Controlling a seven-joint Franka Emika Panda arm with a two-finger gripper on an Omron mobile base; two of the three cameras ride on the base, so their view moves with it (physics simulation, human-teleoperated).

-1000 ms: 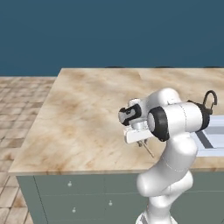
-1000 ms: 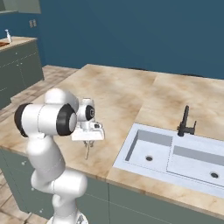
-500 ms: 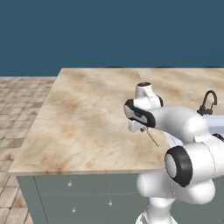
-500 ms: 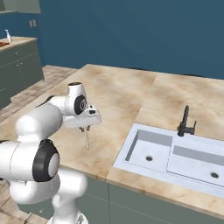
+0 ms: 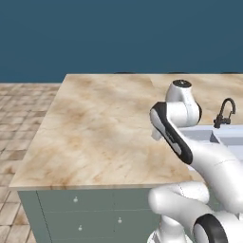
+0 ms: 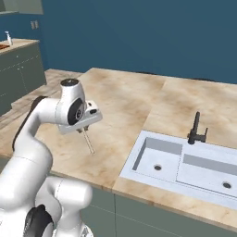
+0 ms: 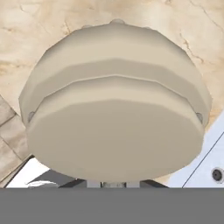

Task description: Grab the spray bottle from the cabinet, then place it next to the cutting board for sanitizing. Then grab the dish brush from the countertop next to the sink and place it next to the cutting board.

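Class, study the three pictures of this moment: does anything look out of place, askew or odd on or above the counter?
Yes. The dish brush is off the countertop: it hangs from the shut gripper, its thin handle slanting down towards the counter. In the hand view its round pale head looms right in front of the camera. The sink looks normal.

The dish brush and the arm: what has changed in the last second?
The arm has swung up and outward over the countertop, carrying the dish brush higher. The gripper stays shut on the brush's handle, which hangs down. The sink and faucet have not moved.
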